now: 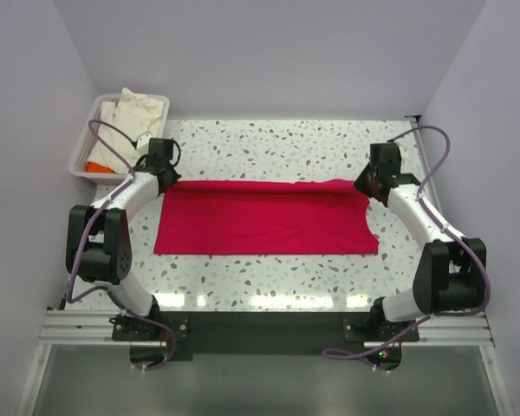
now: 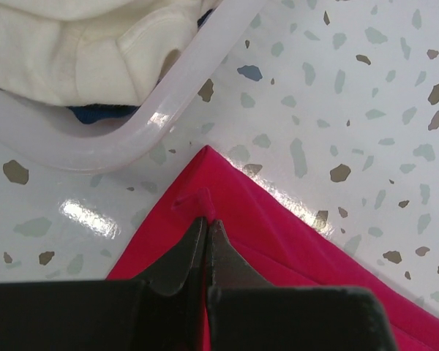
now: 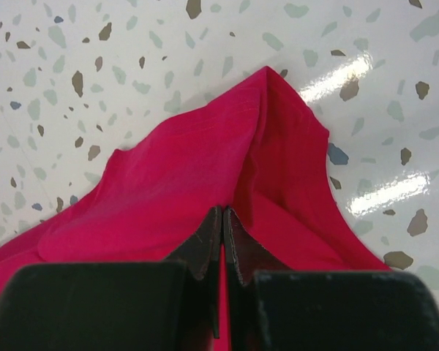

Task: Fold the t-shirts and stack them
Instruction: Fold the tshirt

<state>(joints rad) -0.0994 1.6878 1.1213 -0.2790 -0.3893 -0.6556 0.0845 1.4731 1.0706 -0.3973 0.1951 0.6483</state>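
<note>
Terrazzo worktop [image 1: 277, 143]: red t-shirt [image 1: 260, 227] lies spread out, its far edge held up. Your left claw [image 2: 206, 219] and right claw [image 3: 222, 212] each pinch a far corner shut, likely to draw one fold together.

Robot lab cell: bare walls [image 1: 286, 52], aluminium mounting rail [image 1: 78, 328].

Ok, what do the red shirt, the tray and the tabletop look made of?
Red shirt: soft matte cloth; it creases and drapes. Tray: probably plastic, whitish and translucent, smooth shiny rim. Tabletop: glossy, speckled like terrazzo, mirroring the lights; stone or laminate, can't tell.
</note>
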